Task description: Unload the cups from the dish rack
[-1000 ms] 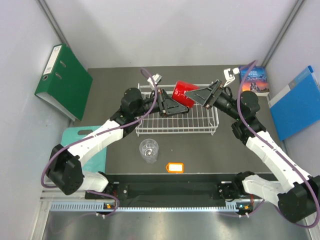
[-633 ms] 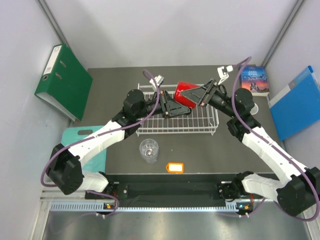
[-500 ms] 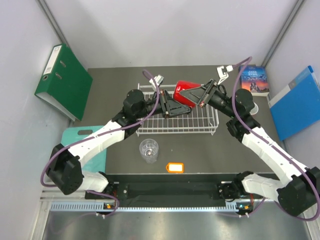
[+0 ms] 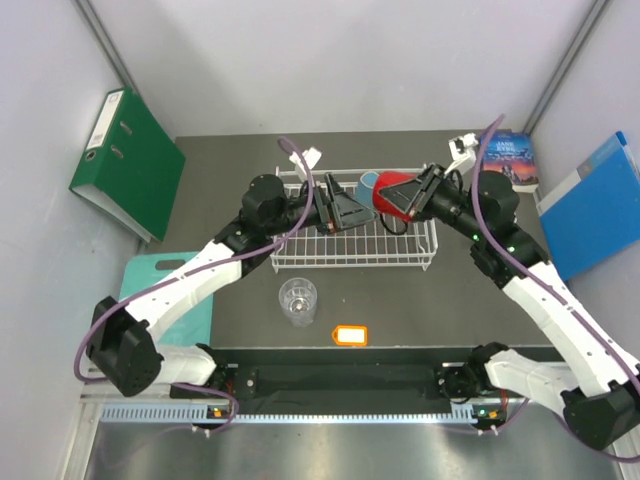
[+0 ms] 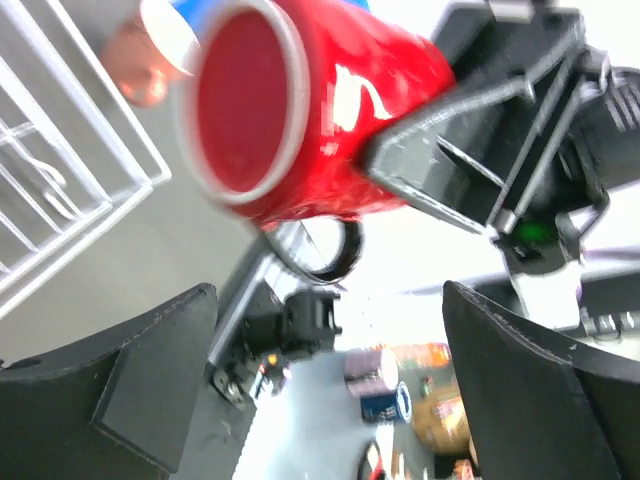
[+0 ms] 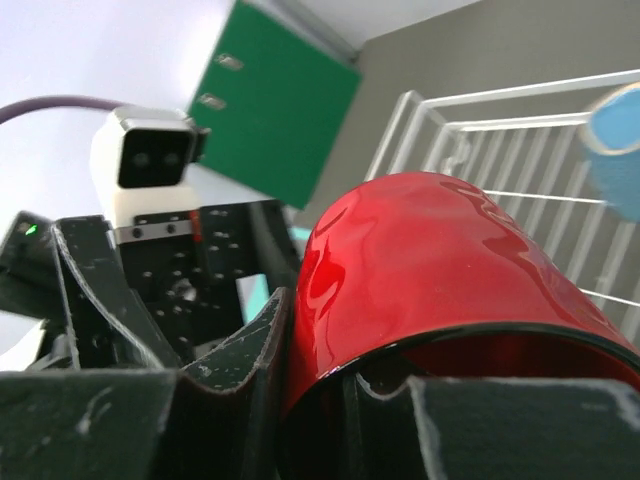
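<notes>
Clamped in right tool [image 4: 412,200], over dish rack [image 4: 350,262]: red mug [image 4: 390,190]. Spread wide just beside it: left tool [image 4: 352,212]. Inside rack: light blue mug [image 6: 615,150]. On table [image 4: 230,160] before rack: glass tumbler [image 4: 298,300], orange tag [image 4: 350,335].

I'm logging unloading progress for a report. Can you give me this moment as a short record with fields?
red mug: on its side above the dish rack, base toward the left arm
right gripper: jaws shut on red mug
left gripper: jaws open, empty, facing the mug's base
glass tumbler: upright on the table, in front of the rack, outside it
light blue mug: partly seen over the rack wires, exact placement unclear
</notes>
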Controlling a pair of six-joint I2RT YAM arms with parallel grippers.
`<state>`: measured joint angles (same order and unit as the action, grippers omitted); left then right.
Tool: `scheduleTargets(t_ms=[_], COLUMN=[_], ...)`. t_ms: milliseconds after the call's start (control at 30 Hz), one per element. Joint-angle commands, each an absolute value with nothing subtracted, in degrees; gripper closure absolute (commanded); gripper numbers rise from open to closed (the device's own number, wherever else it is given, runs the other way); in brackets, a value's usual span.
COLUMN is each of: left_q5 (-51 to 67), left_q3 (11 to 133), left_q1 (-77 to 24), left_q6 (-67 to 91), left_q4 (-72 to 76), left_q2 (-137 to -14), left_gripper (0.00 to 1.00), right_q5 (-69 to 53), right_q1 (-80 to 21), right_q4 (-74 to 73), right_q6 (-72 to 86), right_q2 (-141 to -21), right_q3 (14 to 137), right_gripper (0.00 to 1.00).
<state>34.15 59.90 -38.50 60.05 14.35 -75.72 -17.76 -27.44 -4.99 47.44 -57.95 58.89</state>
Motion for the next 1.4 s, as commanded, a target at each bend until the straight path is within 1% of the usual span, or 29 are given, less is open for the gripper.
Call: scheduleTargets(t_ms=[0, 67, 100, 200, 233, 333, 400, 467, 600, 767, 867, 1000, 1133, 1367], left_q5=[28.57, 26.38, 25.85, 22.68, 22.07, 20.04, 18.38, 16.97, 12.75, 7.48, 6.42, 4.40, 2.03, 0.53], left_q3=[60.74, 59.68, 59.42, 59.94, 60.38, 60.56, 60.56, 60.47, 60.29, 60.12, 60.12, 60.55, 60.91, 61.17], left_q1=[-36.66, -35.95, -35.43, -34.72, -34.63, -34.63, -34.63, -34.72, -34.72, -34.72, -34.72, -34.72, -34.63, -34.63], left_q6=[60.46, 62.48, 62.75, 62.32, 61.88, 60.74, 59.95, 59.42, 58.10, 57.22, 56.78, 55.64, 54.67, 53.88], left_q4=[12.04, 10.47, 9.68, 3.27, 1.86, -2.89, -5.18, -6.85, -11.15, -15.37, -17.14, -20.30, -22.76, -25.40], left_q2=[-71.37, -70.49, -70.31, -70.05, -69.96, -69.35, -69.17, -68.47, -66.01, -63.64, -62.76, -61.53, -60.03, -58.71], left_gripper=[0.01, 0.01, 0.01, 0.01, 0.01, 0.01, 0.01, 0.01, 0.01, 0.01, 0.01, 0.01, 0.01, 0.01], right_q5=[-3.48, 3.83, 11.26, 23.59, 25.21, 23.30, 20.15, 19.60, 18.02, 15.73, 15.90, 17.58, 16.53, 17.93], right_q1=[-26.98, -26.98, -26.90, -26.37, -25.32, -19.97, -15.15, -12.49, -5.82, -0.80, -0.44, 3.33, 6.32, 7.29], right_q4=[-17.77, -26.58, -34.55, -45.41, -50.49, -53.61, -53.61, -53.53, -52.21, -49.58, -46.33, -43.08, -39.12, -36.83], right_q6=[40.44, 38.50, 37.80, 37.18, 37.44, 38.40, 39.20, 40.34, 39.82, 39.81, 40.51, 40.96, 40.78, 40.17], right_q2=[-53.44, -54.05, -55.18, -57.12, -57.39, -56.69, -54.77, -53.53, -51.42, -52.82, -54.31, -58.52, -62.57, -69.69], right_q3=[68.80, 73.62, 75.13, 78.13, 78.05, 73.76, 68.05, 63.14, 57.75, 53.19, 51.51, 50.45, 49.92, 51.06], right_gripper=[1.00, 1.00, 1.00, 1.00, 1.00, 1.00, 1.00, 1.00, 1.00, 1.00, 1.00, 1.00, 1.00, 1.00])
